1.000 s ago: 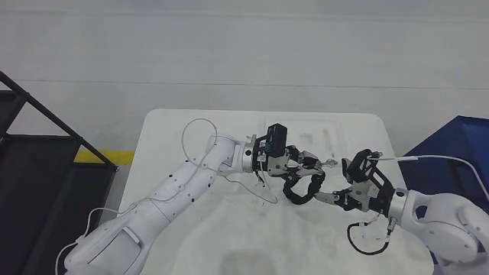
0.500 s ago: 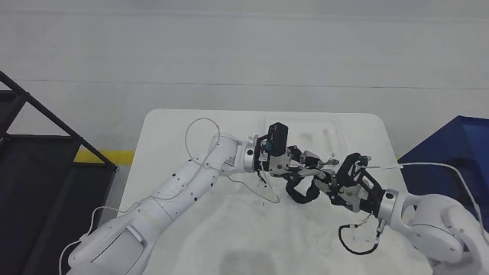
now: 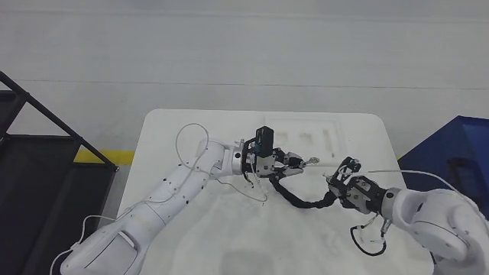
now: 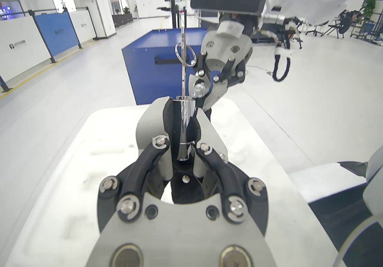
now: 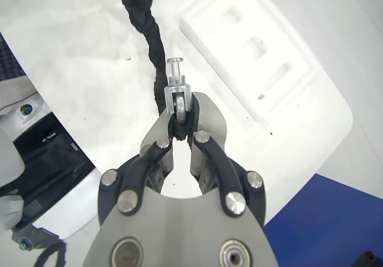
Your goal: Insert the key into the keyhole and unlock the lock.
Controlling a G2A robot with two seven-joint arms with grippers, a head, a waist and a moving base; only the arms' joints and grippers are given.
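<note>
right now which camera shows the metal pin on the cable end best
The right wrist view: the pin sits close and centred, button head and forked base clear, clamped in the right gripper. The left wrist view shows it smaller, beyond the lock. The top view gives just a speck.

My left arm (image 3: pixel 179 191) and right arm (image 3: pixel 432 218) are glossy white shells of rounded segments. A black box-shaped camera block (image 3: pixel 264 137) caps my left wrist; behind the block a thin white cable (image 3: pixel 191 126) loops off the shell. Ahead of the block, my left gripper (image 4: pixel 181 118) has a pale grey metal plate, curved black link bars, silver round-headed screws and black pads (image 4: pixel 170 126). My right gripper (image 5: pixel 180 118) is built alike, with a thin black cable (image 4: pixel 280 79) looped at its wrist.
</note>
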